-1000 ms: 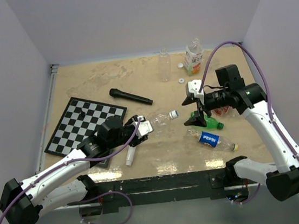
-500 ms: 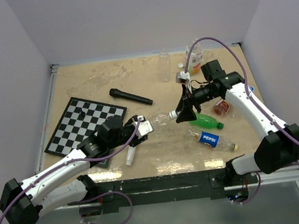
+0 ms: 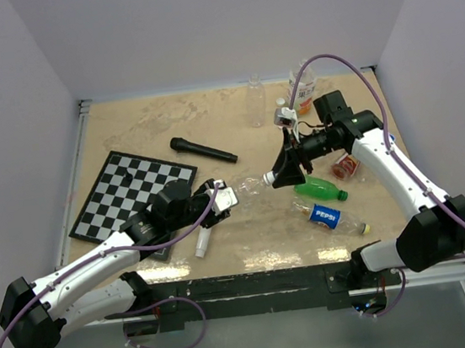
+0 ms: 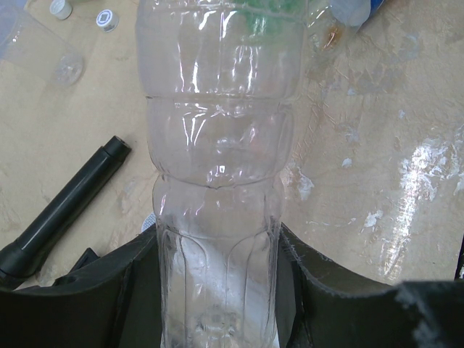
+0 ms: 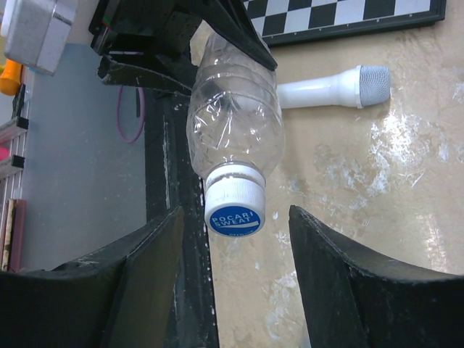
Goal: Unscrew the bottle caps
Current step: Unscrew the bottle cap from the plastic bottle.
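Observation:
My left gripper (image 3: 219, 199) is shut on the base of a clear plastic bottle (image 3: 247, 187) and holds it on its side, neck pointing right. In the left wrist view the bottle (image 4: 217, 181) fills the gap between the black fingers (image 4: 330, 290). Its white cap with a blue top (image 5: 234, 210) sits between the fingers (image 5: 348, 283) of my right gripper (image 5: 235, 221), which is open with a gap on both sides of the cap. In the top view the right gripper (image 3: 276, 177) is at the bottle's neck. A loose white cap (image 3: 280, 102) lies at the back.
A green bottle (image 3: 319, 187) and a Pepsi bottle (image 3: 329, 215) lie under the right arm. A chessboard (image 3: 129, 195), a black microphone (image 3: 202, 150) and a white microphone (image 3: 203, 243) lie at the left. Two upright bottles (image 3: 255, 103) stand at the back wall.
The right arm has swung left and down from above the green bottle to the clear bottle's cap, which is now between its open fingers. The left arm has not moved.

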Available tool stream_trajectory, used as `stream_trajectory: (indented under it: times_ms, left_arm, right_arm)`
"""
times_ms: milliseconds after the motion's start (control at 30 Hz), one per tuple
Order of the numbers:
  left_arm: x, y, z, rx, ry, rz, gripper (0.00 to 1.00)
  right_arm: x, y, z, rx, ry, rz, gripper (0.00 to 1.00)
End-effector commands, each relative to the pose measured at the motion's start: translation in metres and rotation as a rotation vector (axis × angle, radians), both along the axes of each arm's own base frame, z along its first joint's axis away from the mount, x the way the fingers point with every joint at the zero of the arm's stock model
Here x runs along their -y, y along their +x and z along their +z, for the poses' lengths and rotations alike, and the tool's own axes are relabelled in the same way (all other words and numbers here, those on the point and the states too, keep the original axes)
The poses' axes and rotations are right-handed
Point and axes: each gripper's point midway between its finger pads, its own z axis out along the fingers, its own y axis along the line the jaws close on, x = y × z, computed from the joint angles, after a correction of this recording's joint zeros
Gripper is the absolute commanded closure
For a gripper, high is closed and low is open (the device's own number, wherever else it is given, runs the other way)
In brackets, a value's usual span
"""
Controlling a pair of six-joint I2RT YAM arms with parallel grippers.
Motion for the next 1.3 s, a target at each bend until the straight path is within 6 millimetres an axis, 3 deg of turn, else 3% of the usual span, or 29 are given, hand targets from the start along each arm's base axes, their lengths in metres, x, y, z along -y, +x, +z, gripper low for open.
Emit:
stream_trajectory:
  times_ms: [0,167,300,633,733,933,1133,1267]
  left_arm:
    - [0.007,0.005,0.021,0.032,-0.06,0.0,0.97]
    - [0.007,0.005,0.022,0.032,-0.06,0.002,0.97]
    - [0.007,0.005,0.021,0.032,-0.058,0.001,0.97]
    - [0.007,0.006,0.021,0.033,-0.057,0.003,0.97]
    - [0.007,0.005,0.02,0.03,-0.057,0.002,0.97]
    - [0.008,0.005,0.021,0.031,-0.059,-0.004,0.97]
    - [0.008,0.004,0.02,0.027,-0.06,-0.007,0.97]
    - [0.008,0.004,0.02,0.027,-0.056,-0.006,0.97]
  right_arm:
    - [-0.006,0.003,0.024,0.037,0.052,0.003,0.37]
    - [-0.008,0.004,0.021,0.036,0.047,0.001,0.41]
    - [-0.008,0.003,0.02,0.038,0.038,0.001,0.5]
    - [-0.006,0.0,0.018,0.143,0.009,0.064,0.95]
    - [-0.002,0.001,0.016,0.217,-0.019,0.104,1.0]
    - [0.01,-0.007,0.014,0.524,-0.055,0.313,1.0]
    - [0.022,-0.001,0.023,1.08,-0.114,0.546,1.0]
    - [0.027,0.011,0.017,1.259,-0.182,0.676,1.0]
